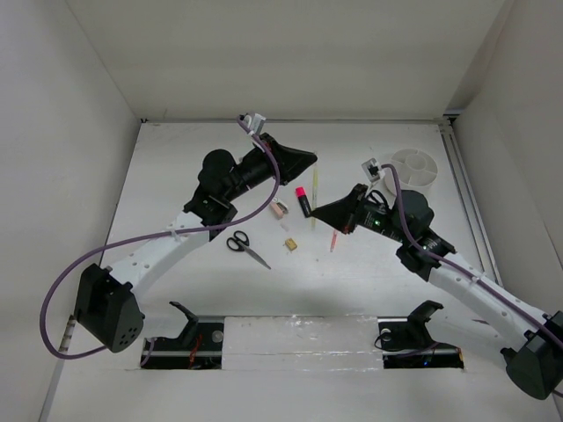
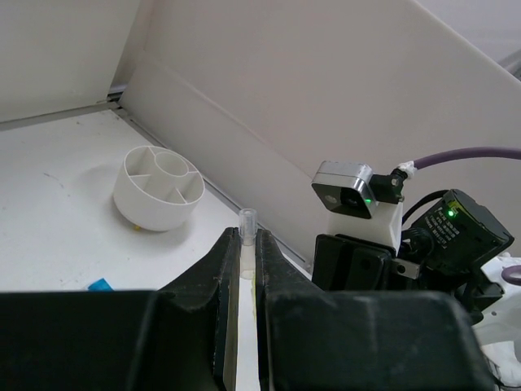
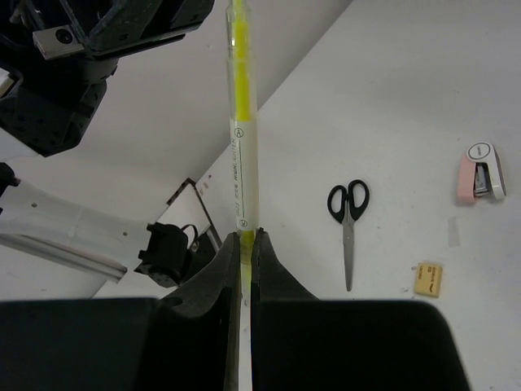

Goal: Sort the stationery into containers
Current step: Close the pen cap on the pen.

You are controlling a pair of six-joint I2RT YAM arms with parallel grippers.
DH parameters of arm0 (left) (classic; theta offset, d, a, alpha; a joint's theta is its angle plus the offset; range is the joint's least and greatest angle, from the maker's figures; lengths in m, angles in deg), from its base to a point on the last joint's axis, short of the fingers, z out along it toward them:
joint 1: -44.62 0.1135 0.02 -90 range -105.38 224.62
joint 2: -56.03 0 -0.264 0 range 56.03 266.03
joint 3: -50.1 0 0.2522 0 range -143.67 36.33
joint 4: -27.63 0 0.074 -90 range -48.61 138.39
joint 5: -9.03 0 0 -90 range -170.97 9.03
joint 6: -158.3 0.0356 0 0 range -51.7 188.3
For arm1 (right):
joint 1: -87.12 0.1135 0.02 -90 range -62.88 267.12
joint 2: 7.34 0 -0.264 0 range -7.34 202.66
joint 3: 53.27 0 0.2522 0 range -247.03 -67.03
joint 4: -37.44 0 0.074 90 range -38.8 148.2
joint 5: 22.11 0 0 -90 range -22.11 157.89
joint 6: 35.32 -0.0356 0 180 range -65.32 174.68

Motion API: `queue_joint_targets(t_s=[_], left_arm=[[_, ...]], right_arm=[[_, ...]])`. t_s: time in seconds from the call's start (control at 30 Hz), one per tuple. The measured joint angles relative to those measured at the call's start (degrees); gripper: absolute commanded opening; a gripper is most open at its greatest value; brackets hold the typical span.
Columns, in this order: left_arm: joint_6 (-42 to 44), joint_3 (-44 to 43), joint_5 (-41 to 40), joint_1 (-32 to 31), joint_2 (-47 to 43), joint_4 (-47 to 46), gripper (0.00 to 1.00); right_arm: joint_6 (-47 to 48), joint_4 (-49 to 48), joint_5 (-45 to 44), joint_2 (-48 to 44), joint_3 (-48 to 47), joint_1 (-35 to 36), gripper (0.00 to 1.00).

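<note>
A thin yellow pen (image 1: pixel 313 195) hangs between my two grippers above the table. My right gripper (image 3: pixel 246 236) is shut on its lower end, and the pen (image 3: pixel 238 122) runs up to the left gripper. My left gripper (image 2: pixel 243 236) is shut around the pen's clear tip (image 2: pixel 247 221). In the top view the left gripper (image 1: pixel 310 162) is just behind the right gripper (image 1: pixel 318 214). The round white divided bowl (image 1: pixel 413 169) stands at the back right and also shows in the left wrist view (image 2: pixel 160 187). The smaller cup is out of view.
On the table lie black-handled scissors (image 1: pixel 248 249), a black marker with a pink cap (image 1: pixel 301 201), a pink and white stapler, a tan piece (image 1: pixel 288 243) and a thin pink pen (image 1: pixel 334 239). White walls enclose the table on three sides.
</note>
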Motion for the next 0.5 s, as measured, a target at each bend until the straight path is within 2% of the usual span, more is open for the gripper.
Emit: queue_joint_targets(t_s=[0.5], left_arm=[[-0.92,0.02,1.31,0.02,1.57,-0.92,0.0]], right_arm=[[-0.02,0.63,-0.17,0.48,-0.52,-0.37,0.0]])
